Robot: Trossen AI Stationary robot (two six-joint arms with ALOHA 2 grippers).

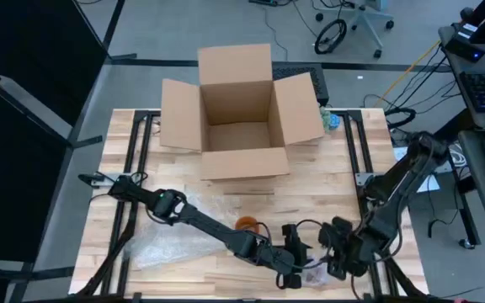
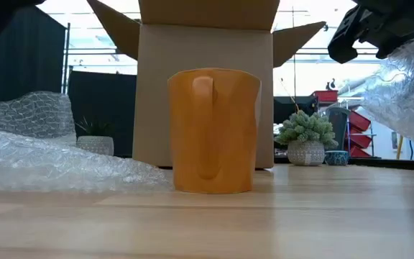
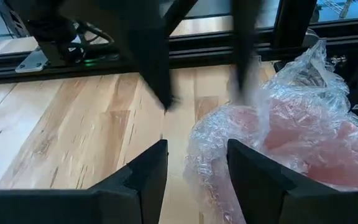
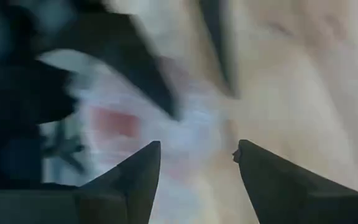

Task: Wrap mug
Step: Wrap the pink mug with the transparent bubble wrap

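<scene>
— Fingers first: how do they stand?

— Left gripper [image 3: 194, 180] has its fingers [image 3: 145, 177] apart, with a loose edge of the bubble wrap bundle [image 3: 291, 137] between them; whether either one touches the plastic I cannot tell. Right gripper [image 4: 194, 165] also has its fingers [image 4: 272, 180] spread, pointing at blurred wrap and the bench [image 4: 303, 74]; whether it holds anything I cannot tell.

— Where are they on the bench?

— Both at the near edge, close together over the crumpled bundle, the left gripper [image 1: 295, 271] just beside the right gripper [image 1: 337, 252].

— And the mug?

— The orange mug [image 2: 213, 131] stands upright, long axis vertical, mouth up, handle [image 2: 204, 126] turned toward the low camera. From above, the mug [image 1: 249, 224] sits near the middle of the bench [image 1: 327, 181], in front of the open cardboard box [image 1: 238, 114], apart from both grippers.

— Any other wrap?

— A second sheet of bubble wrap [image 1: 171, 246] lies flat to the mug's left, under the left arm [image 1: 200, 220].
</scene>
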